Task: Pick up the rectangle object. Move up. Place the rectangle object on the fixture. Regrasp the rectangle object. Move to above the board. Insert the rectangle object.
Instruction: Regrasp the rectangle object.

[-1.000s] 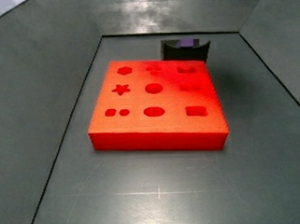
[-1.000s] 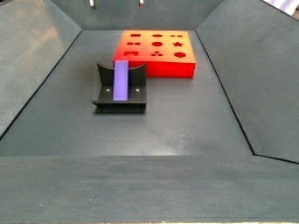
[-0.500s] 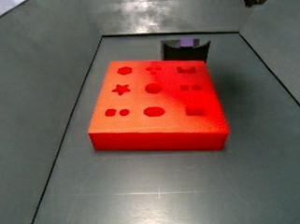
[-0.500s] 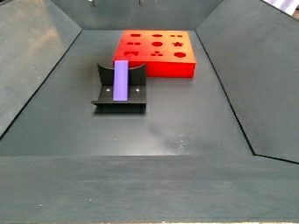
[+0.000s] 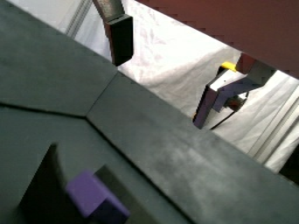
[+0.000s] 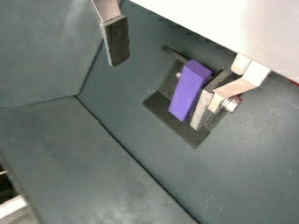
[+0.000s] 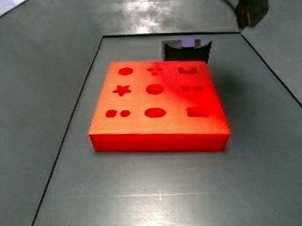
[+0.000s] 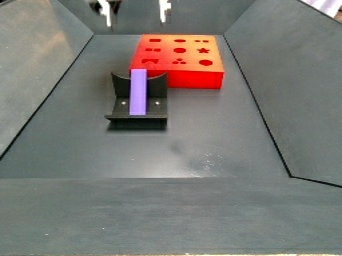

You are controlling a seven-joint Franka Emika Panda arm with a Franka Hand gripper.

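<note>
Gripper (image 6: 163, 61): high above the floor, fingers (image 6: 114, 39) spread wide with nothing between them, touching nothing; only the fingertips show at the upper edge of a side view (image 8: 134, 10). Rectangle object (image 8: 138, 91): purple block resting lengthwise in the fixture (image 8: 138, 112), below the gripper. Board (image 8: 179, 59): red slab just beyond the fixture, cut-outs unfilled.

The small matte purple rectangular block (image 8: 138, 92) lies on the black blocky fixture (image 8: 138, 112). The large flat red-orange board (image 8: 178, 60) bears darker red cut-outs (star, circles, ovals). High above the dark grey floor (image 8: 201, 150), the gripper (image 6: 167, 50) shows silver finger plates (image 6: 114, 31) with dark pads.
</note>
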